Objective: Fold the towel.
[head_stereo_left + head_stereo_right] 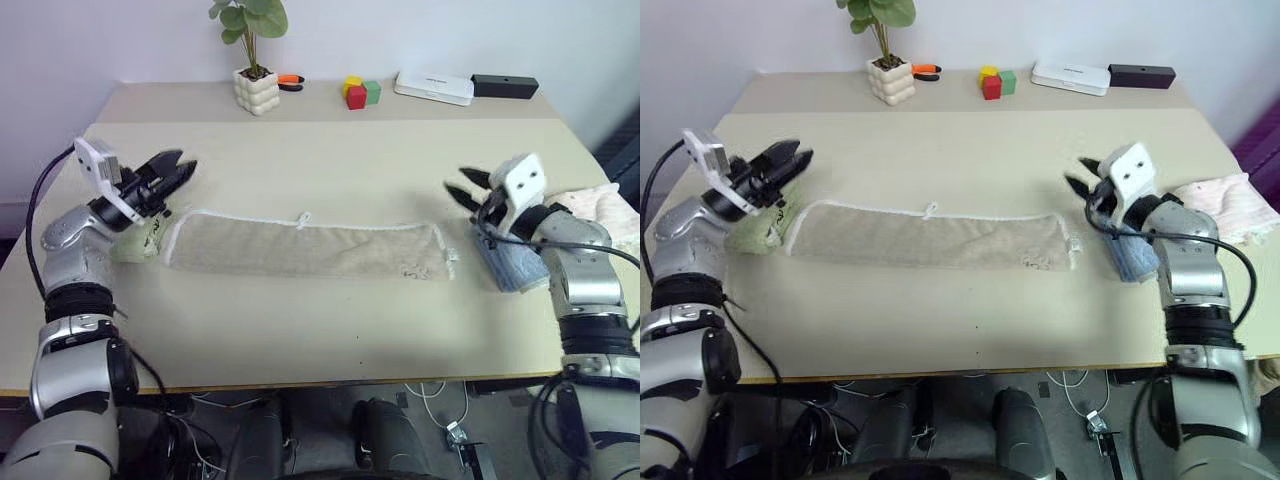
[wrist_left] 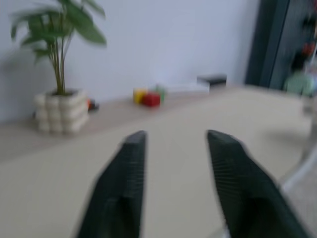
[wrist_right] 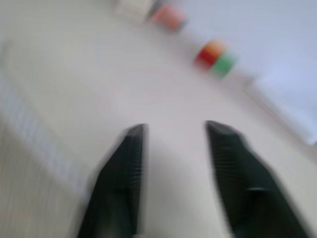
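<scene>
The towel [image 1: 305, 247] lies flat near the middle of the table [image 1: 330, 340], folded into a long strip running from 9 to 3 o'clock, its white corded edge and small loop along the 12 o'clock side.

The left gripper [image 1: 178, 170] hangs above the table just past the strip's 9 o'clock end, fingers [image 2: 126, 168] apart with a clear gap, holding nothing. A green towel [image 1: 135, 243] sits beneath that arm.

The right gripper [image 1: 462, 187] hangs off the 3 o'clock end, its fingers [image 3: 124, 163] also parted and empty, though that wrist view is smeared, so how wide they stand is hard to judge. A blue towel [image 1: 508, 270] lies under its wrist.

At 12 o'clock stand a potted plant [image 1: 254, 62] and coloured blocks [image 1: 360, 93].
</scene>
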